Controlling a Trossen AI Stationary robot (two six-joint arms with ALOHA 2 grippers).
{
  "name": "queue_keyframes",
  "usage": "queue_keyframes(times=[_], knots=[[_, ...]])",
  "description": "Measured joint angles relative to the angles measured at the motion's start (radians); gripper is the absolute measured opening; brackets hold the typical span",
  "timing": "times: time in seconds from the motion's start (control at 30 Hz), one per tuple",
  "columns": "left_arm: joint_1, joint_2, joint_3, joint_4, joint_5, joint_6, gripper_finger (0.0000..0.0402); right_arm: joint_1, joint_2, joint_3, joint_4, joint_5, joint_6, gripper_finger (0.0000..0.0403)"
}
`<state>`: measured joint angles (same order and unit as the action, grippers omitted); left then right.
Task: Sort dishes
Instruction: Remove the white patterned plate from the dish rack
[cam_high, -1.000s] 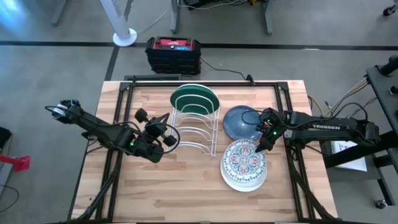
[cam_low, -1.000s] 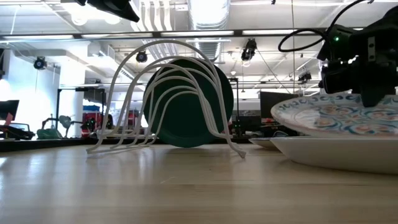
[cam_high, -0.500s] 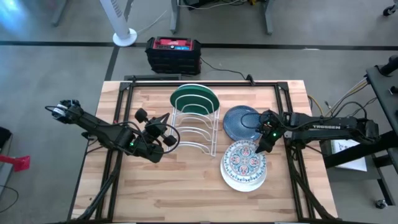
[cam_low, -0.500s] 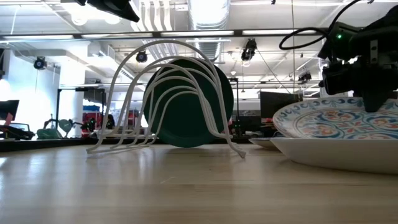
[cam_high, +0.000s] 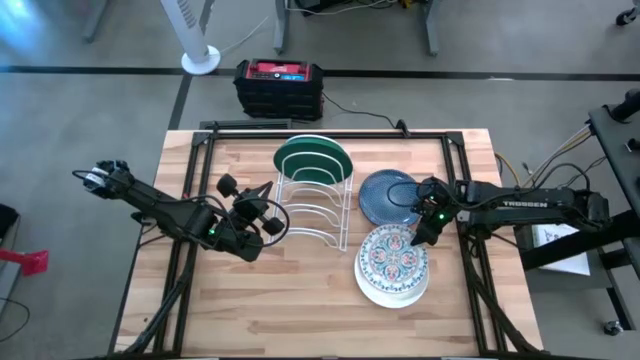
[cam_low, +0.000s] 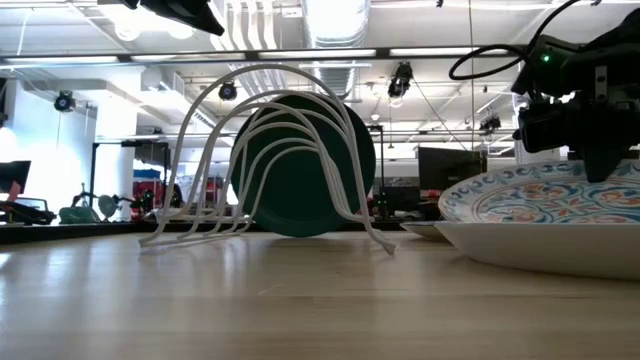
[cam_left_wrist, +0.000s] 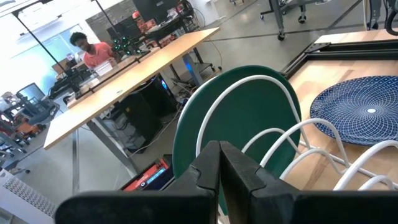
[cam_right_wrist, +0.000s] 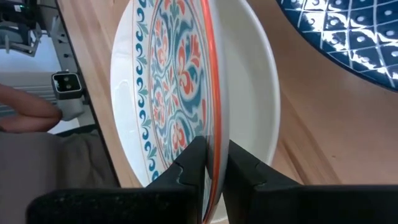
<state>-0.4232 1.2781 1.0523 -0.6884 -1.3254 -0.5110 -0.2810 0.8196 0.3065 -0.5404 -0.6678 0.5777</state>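
You have four round dishes on the table: one solid green dish (cam_high: 313, 157), one glossy blue speckled dish (cam_high: 388, 196), one white dish with a colourful floral pattern (cam_high: 393, 254), and one plain white dish (cam_high: 392, 291) under it. You also have one white wire rack (cam_high: 310, 212), two dark robot arms, and one black-and-red box (cam_high: 279, 86) on the floor.
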Motion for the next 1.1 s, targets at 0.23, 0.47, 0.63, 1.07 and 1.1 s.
queue_keyframes(times=[0.23, 0.47, 0.63, 1.07, 1.1], knots=[[0.000, 0.000, 0.000, 0.000, 0.000, 0.000, 0.0000, 0.000, 0.000, 0.000, 0.000, 0.001, 0.007, 0.0033], [0.000, 0.000, 0.000, 0.000, 0.000, 0.000, 0.0000, 0.000, 0.000, 0.000, 0.000, 0.016, 0.012, 0.0034], [0.000, 0.000, 0.000, 0.000, 0.000, 0.000, 0.0000, 0.000, 0.000, 0.000, 0.000, 0.016, 0.013, 0.0034], [0.000, 0.000, 0.000, 0.000, 0.000, -0.001, 0.0000, 0.000, 0.000, 0.000, 0.000, 0.016, 0.025, 0.0044], [0.000, 0.000, 0.000, 0.000, 0.000, -0.001, 0.0000, 0.000, 0.000, 0.000, 0.000, 0.016, 0.025, 0.0049]])
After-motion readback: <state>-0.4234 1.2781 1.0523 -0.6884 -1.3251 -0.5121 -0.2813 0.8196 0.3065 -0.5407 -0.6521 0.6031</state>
